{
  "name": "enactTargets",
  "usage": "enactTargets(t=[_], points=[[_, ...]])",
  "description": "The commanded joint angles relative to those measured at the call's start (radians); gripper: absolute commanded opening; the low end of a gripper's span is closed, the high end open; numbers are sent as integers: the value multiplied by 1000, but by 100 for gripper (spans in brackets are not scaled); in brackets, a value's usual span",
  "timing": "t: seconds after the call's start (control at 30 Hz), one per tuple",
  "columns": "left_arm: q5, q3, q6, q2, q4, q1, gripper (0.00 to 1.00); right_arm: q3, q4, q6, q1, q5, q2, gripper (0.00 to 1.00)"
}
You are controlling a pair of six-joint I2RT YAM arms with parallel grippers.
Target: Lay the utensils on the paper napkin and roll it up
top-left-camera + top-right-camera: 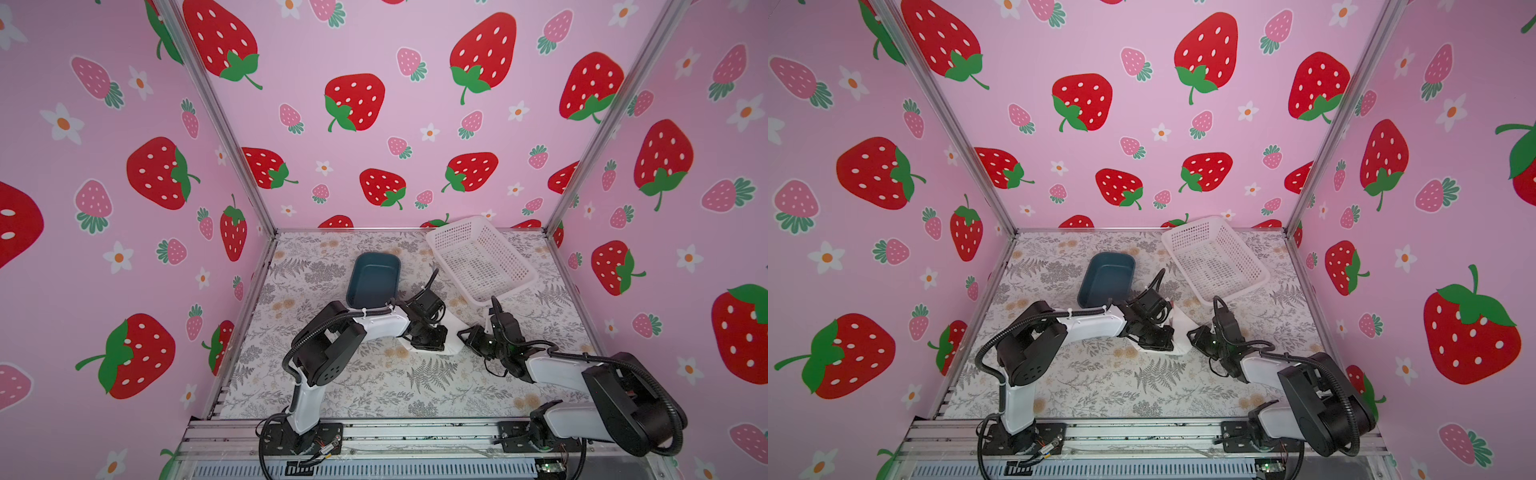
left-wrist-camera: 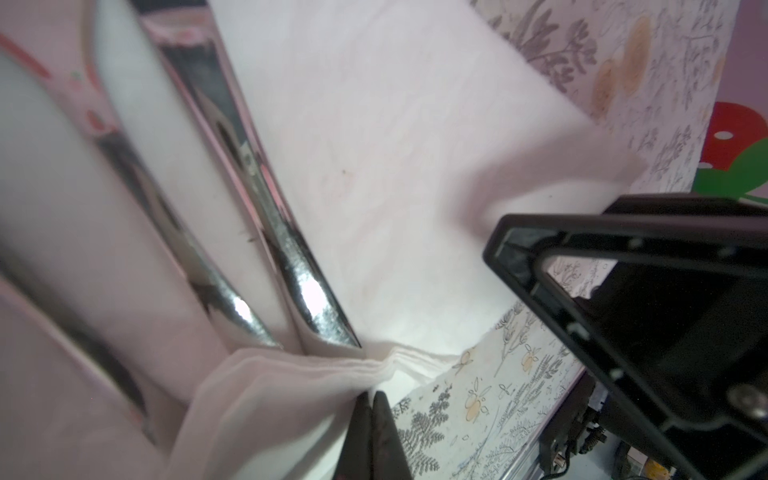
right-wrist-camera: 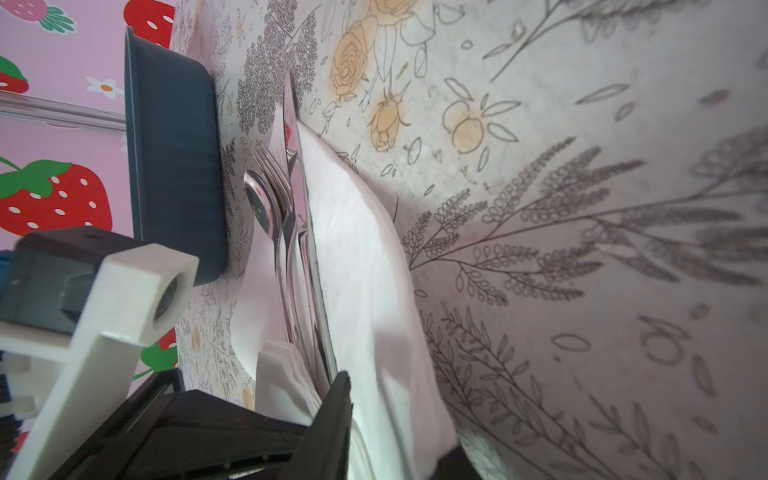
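The white paper napkin (image 3: 365,270) lies mid-table, mostly under the left arm in both top views (image 1: 451,332) (image 1: 1183,328). On it the utensils lie side by side: spoon (image 3: 259,203), fork (image 3: 272,166) and knife (image 3: 297,174). Their shiny handles (image 2: 307,291) run toward my left gripper (image 2: 371,395), which is shut on the napkin's layered edge by the handle ends. My right gripper (image 3: 395,415) is closing on the napkin's lifted side edge, a fold of paper filling its jaws. The top views hide the utensils.
A dark blue tub (image 1: 374,280) (image 3: 174,166) stands just behind the napkin, close to the utensil heads. A white perforated basket (image 1: 482,257) sits at the back right, tilted against the wall. The two grippers (image 1: 428,343) (image 1: 463,334) are close together.
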Motion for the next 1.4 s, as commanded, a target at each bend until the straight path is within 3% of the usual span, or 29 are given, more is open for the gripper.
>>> enactTargets(t=[0.0,0.23,0.9,1.1,1.37], points=[[17,23,12,-3,5,-5,0,32,-16,-12,9,-2,-12,23],[-11,19,-4,16,-12,-5,0,66,-45,-19,31,-5,-40,13],[-42,-65,-75,-71,66,22,0,221,-181,-19,183,152,5,9],[-57,-179,-101,-181,124,33,0,224,-182,-14,193,160,11,9],[-53,-190,-90,-159,101,52,0,227,-179,-12,197,155,11,9]])
